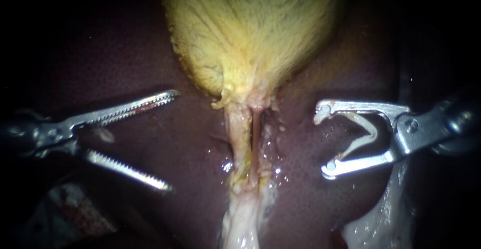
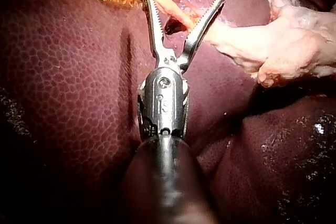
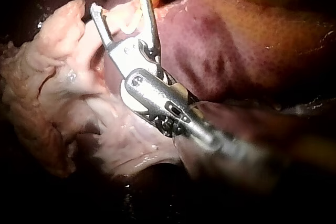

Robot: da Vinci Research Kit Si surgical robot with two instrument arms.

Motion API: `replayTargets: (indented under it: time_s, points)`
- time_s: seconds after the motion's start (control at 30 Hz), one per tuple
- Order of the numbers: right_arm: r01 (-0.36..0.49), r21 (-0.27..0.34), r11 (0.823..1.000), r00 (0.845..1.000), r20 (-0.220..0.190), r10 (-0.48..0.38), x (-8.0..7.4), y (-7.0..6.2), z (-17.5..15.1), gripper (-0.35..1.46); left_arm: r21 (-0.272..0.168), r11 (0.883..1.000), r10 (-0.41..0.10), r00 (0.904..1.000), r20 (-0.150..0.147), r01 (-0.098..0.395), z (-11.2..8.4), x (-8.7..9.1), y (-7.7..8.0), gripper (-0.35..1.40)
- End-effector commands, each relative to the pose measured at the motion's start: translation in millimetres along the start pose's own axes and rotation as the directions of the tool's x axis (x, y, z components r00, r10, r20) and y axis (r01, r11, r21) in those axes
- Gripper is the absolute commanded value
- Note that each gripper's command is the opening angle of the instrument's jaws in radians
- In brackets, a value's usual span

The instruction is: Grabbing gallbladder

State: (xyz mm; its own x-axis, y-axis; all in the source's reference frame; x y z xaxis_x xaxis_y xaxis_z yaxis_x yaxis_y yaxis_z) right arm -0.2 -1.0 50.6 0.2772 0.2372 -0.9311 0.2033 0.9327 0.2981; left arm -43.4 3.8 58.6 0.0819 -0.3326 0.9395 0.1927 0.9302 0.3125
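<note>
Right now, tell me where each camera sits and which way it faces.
Endoscope: close over the dark maroon liver, facing the yellow rounded gallbladder; shows the left instrument, jaws open, and right instrument holding a pale clip.
Left wrist: on that arm, looking down its own shaft toward the gallbladder.
Right wrist: likewise, along its own shaft.
Shared: all show liver and gallbladder.

Light falls brightest on the gallbladder (image 1: 250,33), the liver (image 1: 125,144) lies dim, the edges sink into black shadow, and small glare spots dot wet tissue beside the tube (image 1: 239,139).
</note>
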Motion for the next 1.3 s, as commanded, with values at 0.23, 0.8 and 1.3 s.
replayTargets:
  time_s: [0.23, 0.8, 1.3]
  points:
    - [0.0, 0.0, 1.0, 1.0, 0.0, 0.0, 0.0, 0.0, 0.0, 0.6, -0.008, 1.0, -0.029, 0.9996, 0.002, 0.029, 1.4, 0.1, 0.1, 1.05]
    - [0.0, 0.0, 1.0, 1.0, 0.0, 0.0, -0.2, 0.1, 0.0, 0.6, -0.06, 0.978, -0.202, 0.978, -0.054, 0.199, 6.7, 3.0, 3.6, 0.84]
    - [0.0, 0.0, 1.0, 1.0, 0.0, 0.0, -0.3, 0.1, -0.2, 0.6, -0.103, 0.951, -0.301, 0.9507, -0.076, 0.292, 9.4, 3.5, 5.7, 0.54]
